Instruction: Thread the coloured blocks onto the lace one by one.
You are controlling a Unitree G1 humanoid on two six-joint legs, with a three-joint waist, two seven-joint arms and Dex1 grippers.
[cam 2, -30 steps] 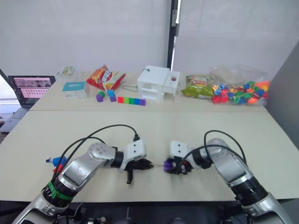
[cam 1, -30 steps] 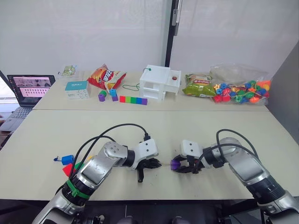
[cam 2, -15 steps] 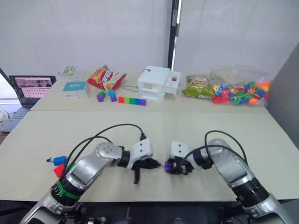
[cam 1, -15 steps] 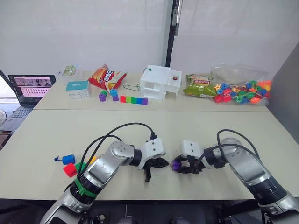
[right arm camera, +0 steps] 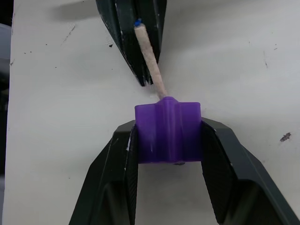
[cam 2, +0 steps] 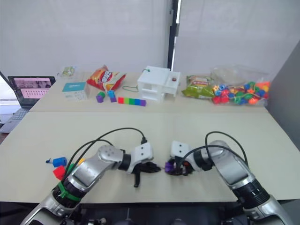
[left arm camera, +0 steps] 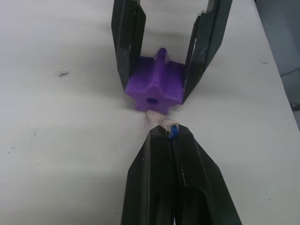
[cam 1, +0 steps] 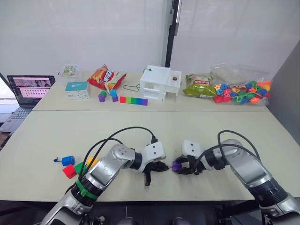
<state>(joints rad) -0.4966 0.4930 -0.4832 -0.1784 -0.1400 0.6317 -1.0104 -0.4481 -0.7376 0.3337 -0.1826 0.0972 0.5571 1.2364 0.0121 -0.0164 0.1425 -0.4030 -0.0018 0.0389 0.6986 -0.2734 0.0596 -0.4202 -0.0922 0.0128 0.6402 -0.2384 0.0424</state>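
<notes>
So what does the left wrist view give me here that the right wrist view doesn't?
The left wrist view alone shows the hole in the purple block, with the lace tip just below it, not yet in. The right wrist view alone shows the tip's full pale length meeting the block's edge. Both show the left gripper pinching the lace and the right gripper clamping the block on the table.

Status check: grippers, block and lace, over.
Right gripper shut on purple block. Left gripper shut on lace tip, tip at the block's hole. Nothing between them.
</notes>
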